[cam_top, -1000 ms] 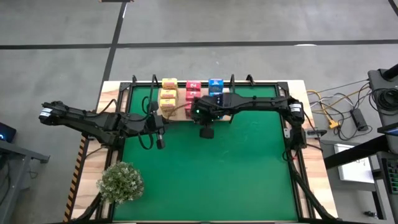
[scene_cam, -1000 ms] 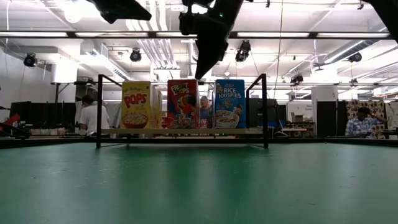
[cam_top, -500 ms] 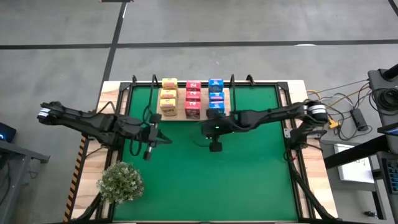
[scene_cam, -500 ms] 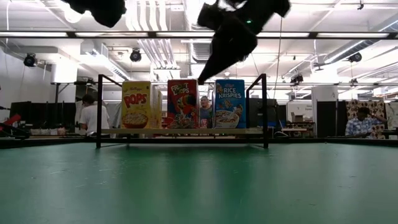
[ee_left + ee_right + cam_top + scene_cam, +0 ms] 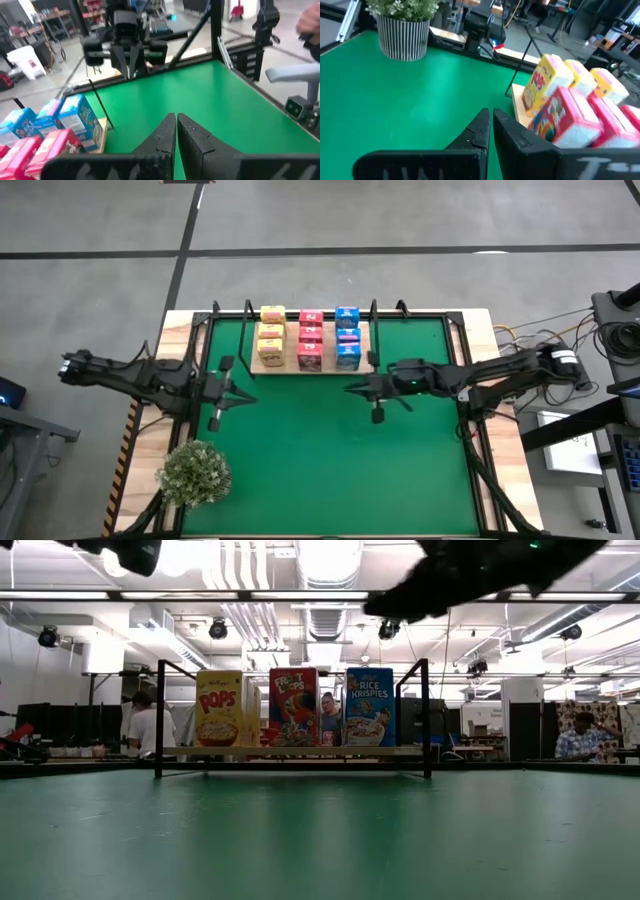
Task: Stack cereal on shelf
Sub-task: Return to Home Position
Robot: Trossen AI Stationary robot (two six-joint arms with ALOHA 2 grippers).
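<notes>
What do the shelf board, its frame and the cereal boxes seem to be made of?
Shelf board: probably light wood, matte, pale tan surface. Frame: thin black wire, likely metal. Cereal boxes: apparently printed cardboard, with sharp folded edges and bright colour graphics.

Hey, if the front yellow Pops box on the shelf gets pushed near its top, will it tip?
Probably yes: the yellow Pops box stands taller than wide on the shelf. It looks like thin printed card, so it is likely light. The yellow boxes behind might catch it.

Three yellow cartons (image 5: 270, 333), three red cartons (image 5: 311, 336), three blue cartons (image 5: 347, 336); one shelf (image 5: 289, 359), one plant (image 5: 194, 472).
</notes>
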